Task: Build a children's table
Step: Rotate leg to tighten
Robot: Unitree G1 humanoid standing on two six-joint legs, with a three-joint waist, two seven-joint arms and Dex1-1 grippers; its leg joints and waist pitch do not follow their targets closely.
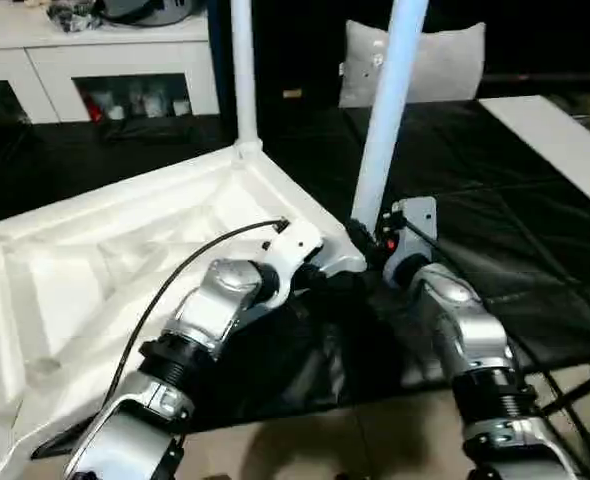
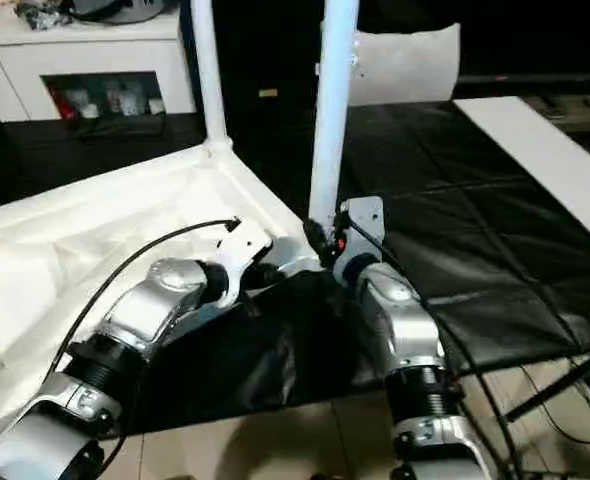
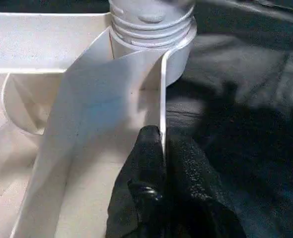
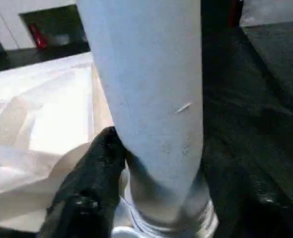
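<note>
Silver forearms fill the near view. Upside down on the black mat (image 1: 535,260) lies the table top (image 1: 95,270). One leg (image 1: 243,70) stands in its far corner socket; another leg (image 1: 387,110) rises from the near right socket. Left gripper (image 3: 159,148) is pinched on the top's thin rim; right gripper (image 4: 154,163) is clasped around that leg's base. Hollow plastic looks light, stiff, smooth; gripping low near the socket seems best.
</note>
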